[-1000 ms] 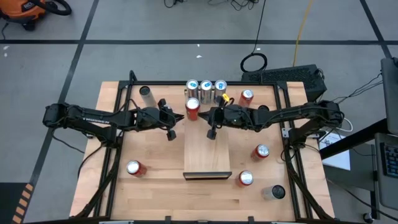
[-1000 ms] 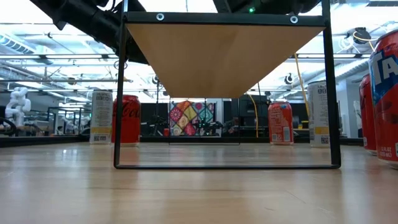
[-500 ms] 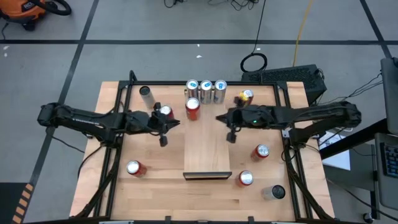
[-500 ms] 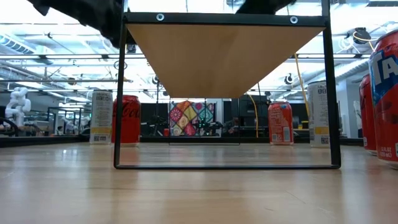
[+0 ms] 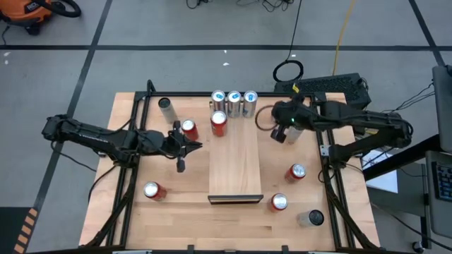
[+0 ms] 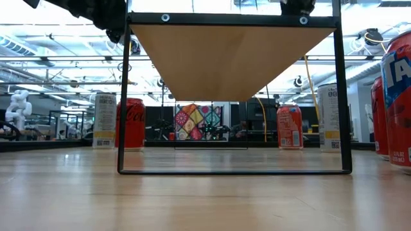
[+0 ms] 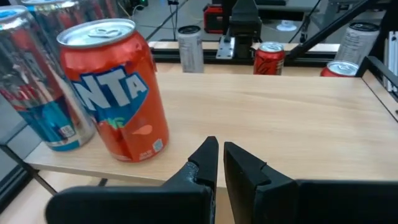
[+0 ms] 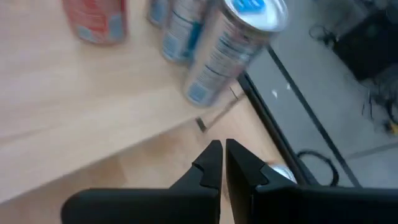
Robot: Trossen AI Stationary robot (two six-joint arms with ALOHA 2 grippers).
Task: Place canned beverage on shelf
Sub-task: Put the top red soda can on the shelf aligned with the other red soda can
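The shelf (image 5: 236, 166), a pale wood panel on a black frame, stands mid-table; the low view shows it from below (image 6: 231, 58). At its far end stand three silver cans (image 5: 234, 99) and an orange-red can (image 5: 219, 121), which is also close ahead in the left wrist view (image 7: 118, 93). My left gripper (image 5: 192, 146) hovers shut and empty just left of the shelf, beside a red can (image 5: 188, 128) standing on the table. My right gripper (image 5: 277, 130) hovers shut and empty off the shelf's far right corner, and its wrist view shows a silver can (image 8: 230, 50) blurred.
Several more cans stand on the table: near left (image 5: 152, 190), far left (image 5: 166, 106), right (image 5: 297, 172), and near right (image 5: 279, 202), (image 5: 311, 218). The low view shows cans behind the shelf legs (image 6: 131, 124), (image 6: 290, 127). The shelf's near part is bare wood (image 7: 280, 124).
My right gripper has drawn back from over the shelf toward the table's right and far edge, rising and tipping more steeply down. My left gripper has pulled away from the orange-red can toward the left edge, uncovering the red can on the table. Both stay shut.
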